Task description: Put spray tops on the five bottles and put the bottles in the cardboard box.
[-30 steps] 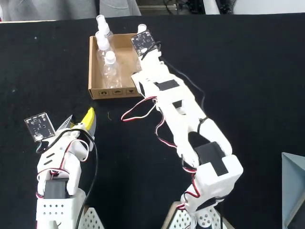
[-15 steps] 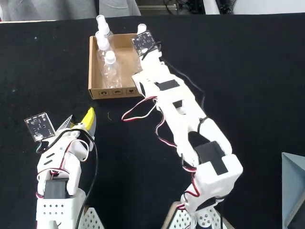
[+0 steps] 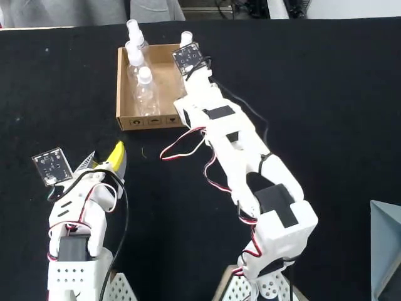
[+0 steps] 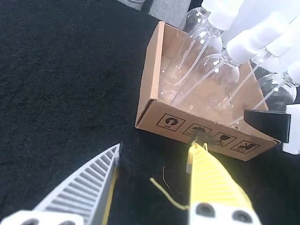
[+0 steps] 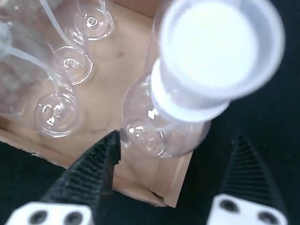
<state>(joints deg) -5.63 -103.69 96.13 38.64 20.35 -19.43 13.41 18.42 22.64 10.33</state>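
In the high view, the right arm (image 3: 216, 119) is covering the 3 o'clock side of the cardboard box (image 3: 164, 81) from you, leaving just the cap of the bottle (image 3: 185, 38) there. In the right wrist view, that bottle's spray top (image 5: 213, 47) is blurring against the lens. A grey object (image 3: 387, 244) is running off the high view's edge at 4 o'clock.

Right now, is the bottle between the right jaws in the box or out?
In. The bottle stands upright on the cardboard box floor, in a corner; right jaws open either side.
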